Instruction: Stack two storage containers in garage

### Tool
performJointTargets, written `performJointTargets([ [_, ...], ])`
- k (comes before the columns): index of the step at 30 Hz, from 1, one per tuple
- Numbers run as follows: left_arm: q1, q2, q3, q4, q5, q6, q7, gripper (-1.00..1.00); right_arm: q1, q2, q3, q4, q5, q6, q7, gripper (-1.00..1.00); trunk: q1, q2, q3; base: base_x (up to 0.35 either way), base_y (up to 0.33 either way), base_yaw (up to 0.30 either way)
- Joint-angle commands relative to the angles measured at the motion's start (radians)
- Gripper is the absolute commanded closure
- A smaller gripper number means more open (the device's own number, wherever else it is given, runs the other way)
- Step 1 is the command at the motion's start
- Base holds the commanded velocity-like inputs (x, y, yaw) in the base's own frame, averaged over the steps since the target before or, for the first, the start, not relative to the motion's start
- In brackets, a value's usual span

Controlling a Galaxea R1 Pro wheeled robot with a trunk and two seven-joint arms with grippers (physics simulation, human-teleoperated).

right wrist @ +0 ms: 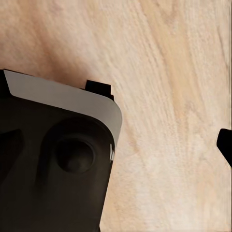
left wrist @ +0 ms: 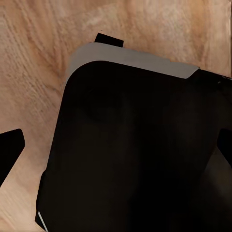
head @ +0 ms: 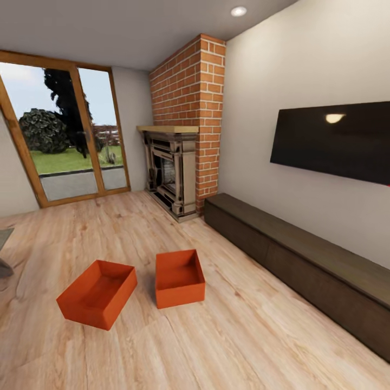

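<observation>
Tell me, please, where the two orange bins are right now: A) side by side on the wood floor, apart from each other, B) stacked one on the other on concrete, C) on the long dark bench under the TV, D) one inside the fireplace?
A: in the head view one bin and the other bin both sit open on the wood floor, with a gap between them.

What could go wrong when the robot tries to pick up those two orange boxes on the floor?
1. The two storage containers, the left one and the right one, lie close together at different angles, so grabbing one could bump the other.
2. They sit low on the wood floor with thin open rims, so a grip might slip.
3. The long dark cabinet and brick fireplace stand nearby, so turning with a box may clip them.
</observation>
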Motion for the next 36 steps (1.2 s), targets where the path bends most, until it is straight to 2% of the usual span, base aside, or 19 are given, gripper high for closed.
performJointTargets([
  [1,0.000,0.000,0.000,-0.003,0.006,0.006,0.004,-1.00,-0.001,0.000,0.006,0.003,0.002,-0.005,-0.002,-1.00,0.000,0.000,-0.001,0.293,-0.219,0.012],
  [22,0.000,0.000,0.000,-0.003,0.006,0.006,0.005,-1.00,-0.001,0.001,0.008,0.003,0.001,-0.005,-0.001,-1.00,0.000,0.000,-0.001,0.293,-0.219,0.006],
  [36,0.000,0.000,0.002,-0.003,0.007,0.003,0.004,-1.00,-0.001,0.000,0.006,0.003,0.004,-0.006,-0.002,-1.00,0.000,0.000,-0.001,0.302,-0.145,0.240],
])
